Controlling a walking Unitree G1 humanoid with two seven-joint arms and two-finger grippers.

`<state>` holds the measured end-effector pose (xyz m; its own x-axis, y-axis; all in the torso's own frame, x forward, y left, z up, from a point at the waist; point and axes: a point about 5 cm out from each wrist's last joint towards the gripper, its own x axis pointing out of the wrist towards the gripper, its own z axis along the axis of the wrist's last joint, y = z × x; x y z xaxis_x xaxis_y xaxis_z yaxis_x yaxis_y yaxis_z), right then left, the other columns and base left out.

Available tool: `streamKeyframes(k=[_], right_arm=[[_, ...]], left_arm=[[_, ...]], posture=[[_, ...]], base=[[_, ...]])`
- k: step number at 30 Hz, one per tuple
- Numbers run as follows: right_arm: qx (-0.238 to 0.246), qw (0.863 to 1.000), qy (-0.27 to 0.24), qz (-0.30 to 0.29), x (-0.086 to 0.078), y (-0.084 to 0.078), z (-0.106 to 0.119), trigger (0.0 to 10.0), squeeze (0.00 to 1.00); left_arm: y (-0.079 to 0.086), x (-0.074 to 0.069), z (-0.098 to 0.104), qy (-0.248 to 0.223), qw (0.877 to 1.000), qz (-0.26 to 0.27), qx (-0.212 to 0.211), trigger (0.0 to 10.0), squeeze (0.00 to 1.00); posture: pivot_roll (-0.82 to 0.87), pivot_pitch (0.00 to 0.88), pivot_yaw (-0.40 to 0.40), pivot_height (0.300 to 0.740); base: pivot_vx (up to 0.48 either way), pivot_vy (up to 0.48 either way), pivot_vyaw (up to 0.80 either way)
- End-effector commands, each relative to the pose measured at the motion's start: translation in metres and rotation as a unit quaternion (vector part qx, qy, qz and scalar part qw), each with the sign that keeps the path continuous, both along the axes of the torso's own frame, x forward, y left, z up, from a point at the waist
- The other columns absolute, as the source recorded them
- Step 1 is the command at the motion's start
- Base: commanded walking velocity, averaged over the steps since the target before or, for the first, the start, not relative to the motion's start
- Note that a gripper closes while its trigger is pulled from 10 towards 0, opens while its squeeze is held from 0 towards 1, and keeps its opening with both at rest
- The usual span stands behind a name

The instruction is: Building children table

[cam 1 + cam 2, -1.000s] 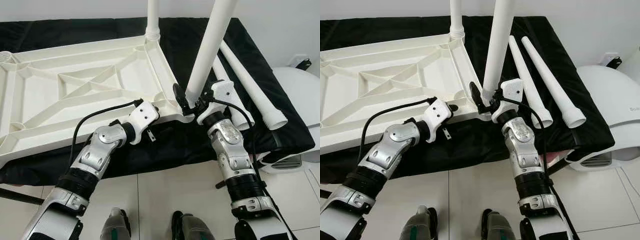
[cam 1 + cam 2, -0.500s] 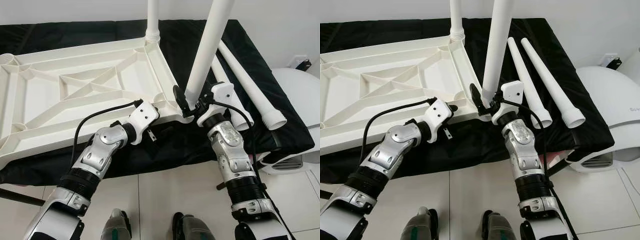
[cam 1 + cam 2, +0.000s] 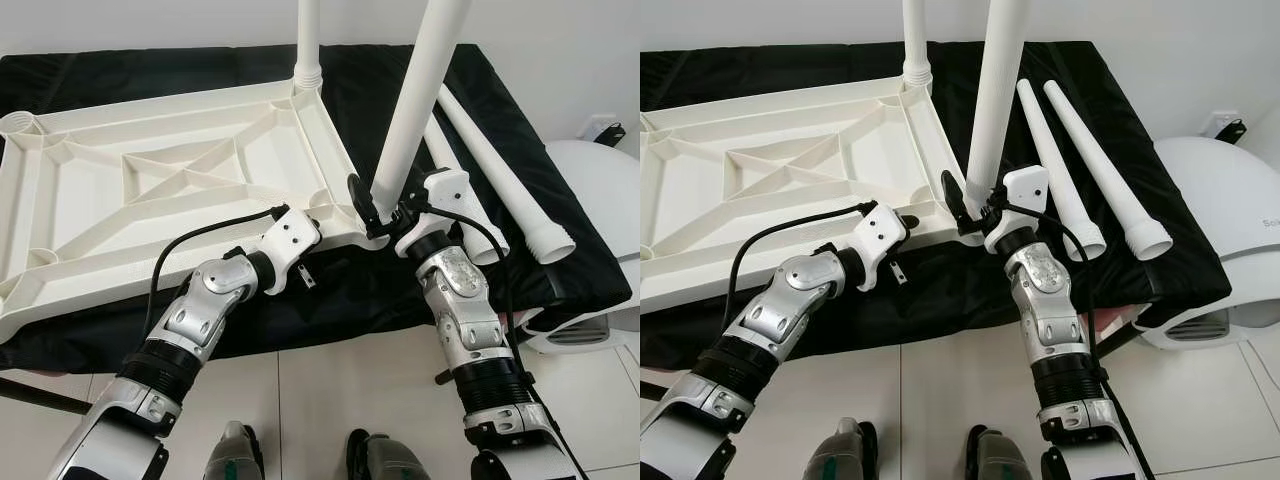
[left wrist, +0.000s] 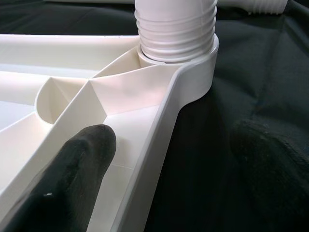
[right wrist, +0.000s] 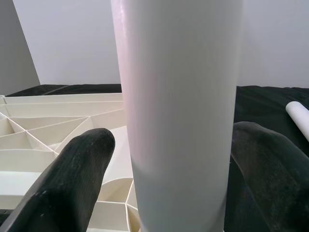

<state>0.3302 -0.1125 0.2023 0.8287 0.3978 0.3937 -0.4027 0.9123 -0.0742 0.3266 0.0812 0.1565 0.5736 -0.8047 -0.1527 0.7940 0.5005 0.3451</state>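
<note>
Now your right gripper [image 3: 372, 208] grasps one of two upright legs [image 3: 410, 110]; your left gripper [image 4: 169, 159] straddles the tabletop [image 3: 150, 200] rim, unclenched; two spare legs [image 3: 1110, 175] lie beside.

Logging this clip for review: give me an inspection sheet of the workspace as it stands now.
Surface: black cloth over a low platform, tiled floor below.
Job's things: white tabletop lies underside up; one leg stands in its far corner; second leg stands at the near corner socket; two loose legs lie on the cloth to the right.
Clutter: nothing seen.
Grippers: left gripper straddles the tabletop's near rim, fingers apart; right gripper has its fingers either side of the second leg.
Cables: black cable loops over the left forearm.
Surroundings: white wall; white appliance at right.
</note>
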Motion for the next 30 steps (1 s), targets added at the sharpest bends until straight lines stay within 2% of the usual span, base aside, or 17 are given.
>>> streamKeyframes(k=[1,2,3,10,11,12,13,25,26,30], right_arm=[[-0.001,1.000,-0.001,0.000,-0.0028,0.0013,-0.0019,10.0,0.00],[-0.001,1.000,-0.001,0.000,-0.0029,0.0013,-0.0019,10.0,0.00],[-0.001,1.000,-0.001,0.000,-0.0031,0.0014,-0.0019,10.0,0.00],[-0.002,1.000,-0.001,0.000,-0.0034,0.0016,-0.0019,10.0,0.00],[-0.002,1.000,-0.001,0.000,-0.0034,0.0014,-0.0019,10.0,0.00],[-0.002,1.000,-0.001,-0.001,-0.0033,0.0011,-0.0018,10.0,0.00],[-0.002,1.000,0.000,-0.001,-0.0032,0.0008,-0.0018,10.0,0.00],[-0.005,1.000,0.001,-0.002,-0.0032,-0.0015,-0.0019,10.0,0.00],[-0.006,1.000,0.001,-0.001,-0.0032,-0.0020,-0.0017,10.0,0.00],[-0.009,1.000,0.001,0.000,-0.0033,-0.0036,-0.0013,10.0,0.00]], left_arm=[[-0.0031,-0.0136,-0.0240,0.077,0.992,-0.090,0.037,10.0,0.00],[-0.0028,-0.0137,-0.0237,0.079,0.992,-0.091,0.036,4.4,0.00],[-0.0024,-0.0138,-0.0233,0.085,0.991,-0.094,0.031,0.0,0.00],[-0.0012,-0.0148,-0.0229,0.092,0.990,-0.102,0.031,0.0,0.00],[-0.0008,-0.0153,-0.0234,0.093,0.990,-0.104,0.033,2.3,0.00],[-0.0006,-0.0157,-0.0241,0.093,0.989,-0.104,0.037,9.4,0.00],[-0.0005,-0.0159,-0.0250,0.094,0.989,-0.105,0.041,10.0,0.00],[0.0033,-0.0199,-0.0267,0.104,0.986,-0.121,0.049,10.0,0.00],[0.0045,-0.0208,-0.0262,0.111,0.985,-0.125,0.044,0.0,0.00],[0.0063,-0.0221,-0.0261,0.116,0.984,-0.129,0.045,0.0,0.00]], posture=[[0.01,0.179,0.015,0.740],[0.01,0.180,0.016,0.740],[0.01,0.182,0.015,0.740],[0.01,0.183,0.016,0.740],[0.01,0.185,0.015,0.740],[0.01,0.185,0.015,0.740],[0.01,0.185,0.015,0.740],[0.02,0.196,0.013,0.740],[0.02,0.199,0.012,0.740],[0.02,0.200,0.011,0.740]], base=[[0.000,0.000,0.00],[0.000,0.000,0.00],[0.000,0.000,0.00],[0.000,0.000,0.00],[0.000,0.000,0.00],[0.000,0.000,0.00],[0.000,0.000,0.00],[0.000,0.000,0.00],[0.000,0.000,0.00],[0.000,0.000,0.00]])
